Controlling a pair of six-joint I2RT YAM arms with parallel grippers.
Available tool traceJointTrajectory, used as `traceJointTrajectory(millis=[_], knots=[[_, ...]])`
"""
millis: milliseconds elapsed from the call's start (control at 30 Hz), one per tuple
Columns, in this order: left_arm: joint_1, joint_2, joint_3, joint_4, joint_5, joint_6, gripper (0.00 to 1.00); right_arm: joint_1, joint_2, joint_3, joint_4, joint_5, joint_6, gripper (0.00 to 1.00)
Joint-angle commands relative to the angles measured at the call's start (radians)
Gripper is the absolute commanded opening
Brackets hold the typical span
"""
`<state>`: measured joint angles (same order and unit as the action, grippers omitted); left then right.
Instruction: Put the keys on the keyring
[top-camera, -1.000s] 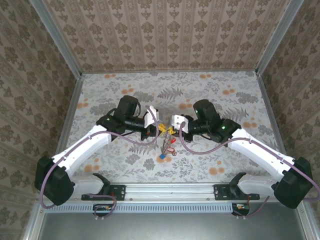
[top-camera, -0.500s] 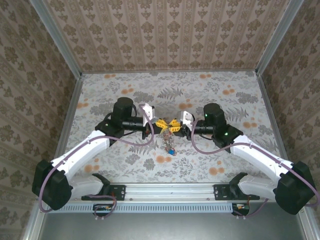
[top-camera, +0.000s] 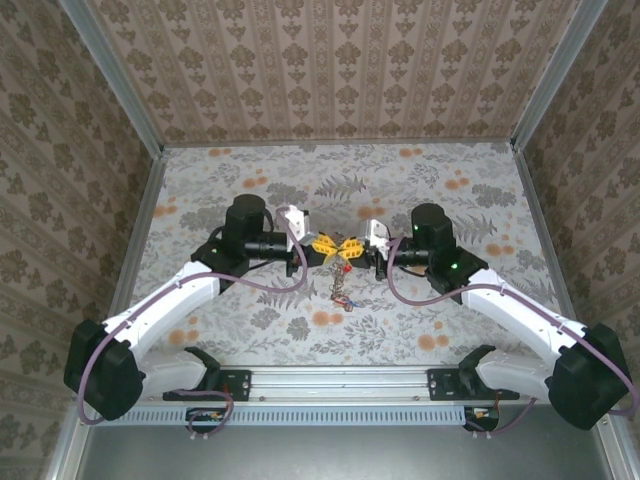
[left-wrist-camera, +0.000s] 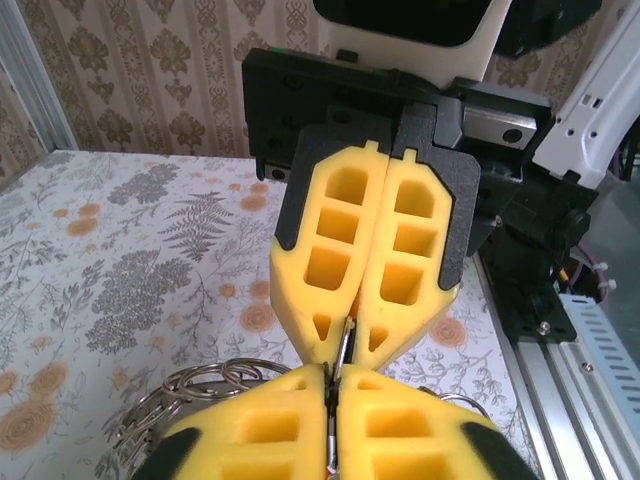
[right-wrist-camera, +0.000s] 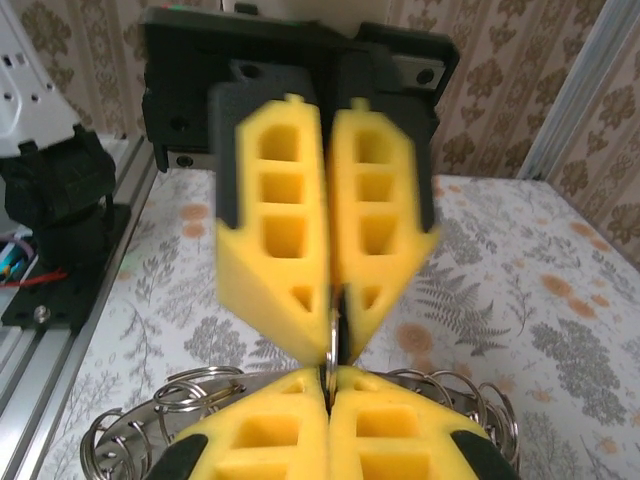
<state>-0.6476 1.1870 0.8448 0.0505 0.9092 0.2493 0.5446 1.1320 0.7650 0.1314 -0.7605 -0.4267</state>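
Both pincers have risen a little together over the last second, and the bunch of keys (top-camera: 342, 290) is still beneath them.

Nearest the arm bases is that bunch, dark and tangled. Whether it dangles or rests on the table I cannot tell. Just beyond it the left pincer (top-camera: 327, 246) and the right pincer (top-camera: 348, 250) meet tip to tip. From the wrist cameras each pair of yellow fingers is pressed together on a thin wire, the keyring (left-wrist-camera: 343, 348), which runs straight from one pincer into the other. So both grip the keyring, from opposite sides. Small rings (right-wrist-camera: 165, 415) fan out low on either side of the right pincer's fingers.

As for progress, the keys look gathered under the ring, and some seem threaded already. Whether every key is on cannot be made out. What is probably left is working the last loop along the wire, then letting go.
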Motion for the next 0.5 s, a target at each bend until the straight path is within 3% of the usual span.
traceJointTrajectory(millis=[0,100,333,467], knots=[[-0.007,-0.010,0.034,-0.110,-0.032,0.068,0.24,0.016,0.001,0.087,-0.216,0.045,-0.154,0.00],[-0.013,0.002,0.056,-0.176,-0.056,0.095,0.28,0.033,0.019,0.142,-0.343,0.087,-0.230,0.00],[-0.030,0.036,0.098,-0.253,-0.067,0.151,0.28,0.070,0.052,0.174,-0.393,0.119,-0.279,0.00],[-0.035,0.037,0.104,-0.274,-0.060,0.179,0.14,0.077,0.056,0.178,-0.387,0.123,-0.279,0.00]])
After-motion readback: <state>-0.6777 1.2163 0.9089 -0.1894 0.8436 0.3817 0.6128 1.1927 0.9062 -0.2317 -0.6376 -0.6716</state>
